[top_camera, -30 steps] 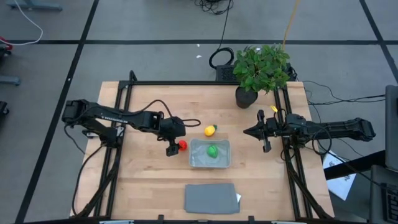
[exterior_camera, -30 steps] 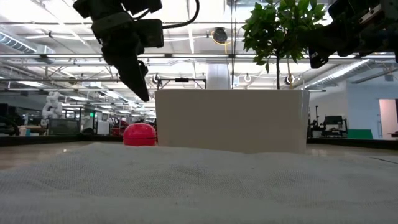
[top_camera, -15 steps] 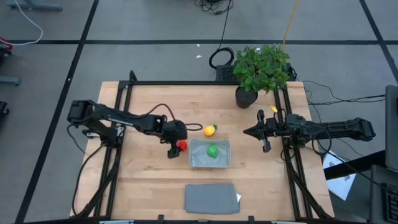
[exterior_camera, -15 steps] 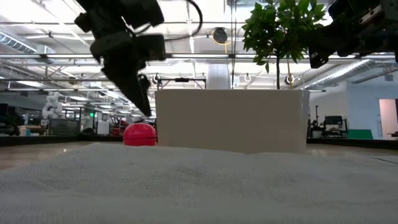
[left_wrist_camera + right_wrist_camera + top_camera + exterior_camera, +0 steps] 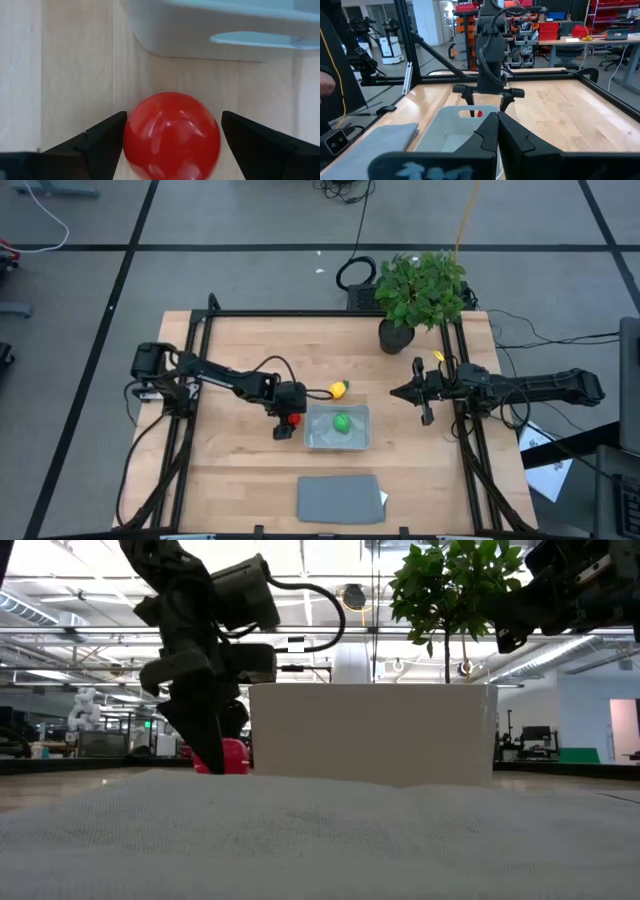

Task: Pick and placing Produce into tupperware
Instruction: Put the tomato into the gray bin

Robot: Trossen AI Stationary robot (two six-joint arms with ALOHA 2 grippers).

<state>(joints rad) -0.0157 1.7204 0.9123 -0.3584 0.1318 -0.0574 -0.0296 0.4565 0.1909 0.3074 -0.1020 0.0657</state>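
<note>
The red round piece rests on the table just left of the clear tupperware. My left gripper is open and low over the red piece, one finger on each side. The green round piece lies inside the tupperware. A yellow piece with a green tip rests on the table beyond the tupperware. My right gripper is shut and hovers right of the tupperware, holding nothing. My left gripper comes at the red piece from above, pointing down. Its fingers stand on opposite sides of the piece's widest part, which sits on the table. I cannot tell whether the fingers touch it.
A flat grey cloth lies near the table's near edge. A potted leafy plant stands at the far right corner. Black frame rails run along both sides. In the low view the tupperware wall stands right beside the red piece.
My left gripper has come down and slightly toward the table's right, from above the red piece to table height, so that its fingers now stand on either side of it. The red piece has not moved.
</note>
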